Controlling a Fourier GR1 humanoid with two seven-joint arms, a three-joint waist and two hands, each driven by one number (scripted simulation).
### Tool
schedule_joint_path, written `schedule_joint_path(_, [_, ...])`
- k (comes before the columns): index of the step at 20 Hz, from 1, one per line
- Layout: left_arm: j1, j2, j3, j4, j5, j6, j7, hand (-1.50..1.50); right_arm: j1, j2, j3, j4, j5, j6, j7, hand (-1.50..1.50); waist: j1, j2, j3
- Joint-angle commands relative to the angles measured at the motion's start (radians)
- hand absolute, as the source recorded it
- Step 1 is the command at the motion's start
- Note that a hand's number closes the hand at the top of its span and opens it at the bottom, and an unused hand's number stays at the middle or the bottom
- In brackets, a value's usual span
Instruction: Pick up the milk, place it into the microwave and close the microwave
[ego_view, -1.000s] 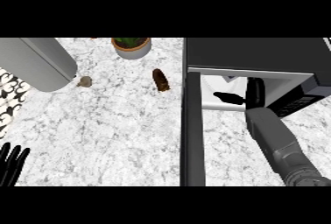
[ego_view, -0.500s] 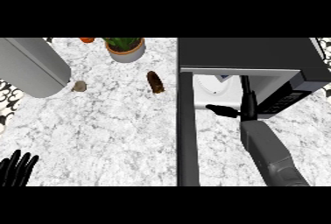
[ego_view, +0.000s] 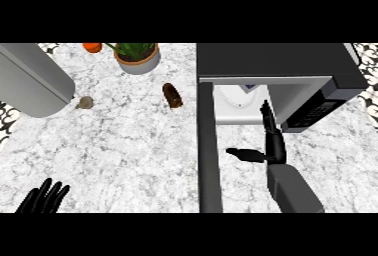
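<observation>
White-and-grey marbled counter (ego_view: 133, 150) fills the view, patterned black-and-white strip at far left edge. Microwave (ego_view: 277, 60) sits upper right, dark grey top, door (ego_view: 210, 150) swung open and seen edge-on as a long dark bar running down toward the view's lower edge. Inside the pale cavity, only a small bluish corner of the milk carton (ego_view: 238, 96) showing, farther back at the middle of the turntable, under the opening's top edge. Control panel (ego_view: 316, 111) visible on microwave's right front. Right hand (ego_view: 270, 135) in front of the cavity opening, fingers straight and pointing up toward the microwave, thumb stuck out to the left, holding nothing; fingertips just at the cavity's front edge, apart from the milk. Grey forearm comes up from lower right. Left hand (ego_view: 44, 199) rests at lower left edge, fingers up and spread, empty. Elsewhere: large grey cylinder (ego_view: 29, 80) upper left, potted plant (ego_view: 137, 55) at top centre, orange item (ego_view: 91, 47) beside it, small brown object (ego_view: 173, 95) left of the microwave, small tan object (ego_view: 85, 102) near the cylinder.
</observation>
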Motion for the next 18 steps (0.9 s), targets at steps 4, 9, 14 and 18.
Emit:
schedule_joint_path(4, [-0.025, -0.006, -0.165, 0.0, -0.105, 0.028, -0.01, -1.5, 0.247, 0.025, 0.105, -0.202, -0.05, 0.14, -0.074, -1.5, -0.01, -0.002, -0.001])
schedule_joint_path(9, [-0.079, 0.018, -0.168, -0.002, -0.14, -0.004, 0.036, 1.5, 0.442, 0.016, 0.152, -0.507, -0.036, 0.174, 0.053, -1.5, -0.025, -0.003, -0.002])
schedule_joint_path(14, [-0.157, -0.006, -0.256, -0.018, -0.211, 0.077, 0.096, 1.5, 0.675, -0.027, 0.163, -0.767, -0.13, 0.286, 0.075, -1.5, -0.014, 0.002, -0.001])
schedule_joint_path(18, [-0.223, -0.006, -0.379, 0.096, -0.332, 0.157, 0.016, 1.5, 0.803, -0.06, 0.165, -0.944, -0.191, 0.352, 0.131, 1.5, -0.006, 0.005, -0.001])
